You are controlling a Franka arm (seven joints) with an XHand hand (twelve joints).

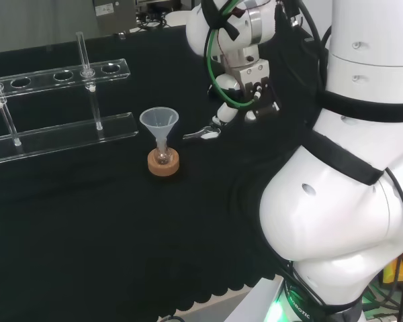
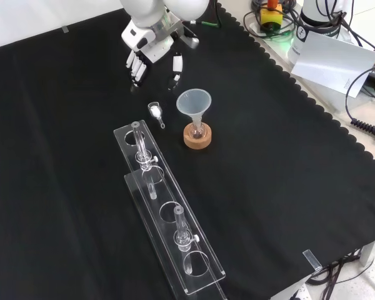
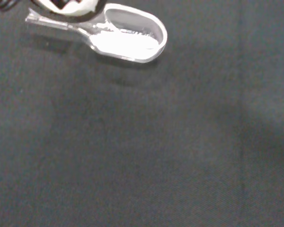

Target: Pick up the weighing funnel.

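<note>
Black cloth covers the bench, its scalloped edge running down the right of the front view. One weighing funnel lies flat on the cloth. In the front view it is just left of the funnel and just above the upper end of the rack, touching neither. There its long axis runs steeply from upper left to lower right. The bowl end is uppermost, toward the hand, and the short stem points down at the rack. In the head view the same piece lies nearly level, stem to the left toward the funnel and bowl to the right. The wrist view shows a white patch in the bowl; whether that is powder or glare I cannot tell.

The hand hangs above the cloth, higher in the front view than the weighing funnel and apart from it. Its fingers are straight, spread and pointing down, holding nothing.

Counted: one funnel, mouth up, with its stem in one small flask. The flask sits on one cork ring. There is one clear rack, with two tubes standing in it.
</note>
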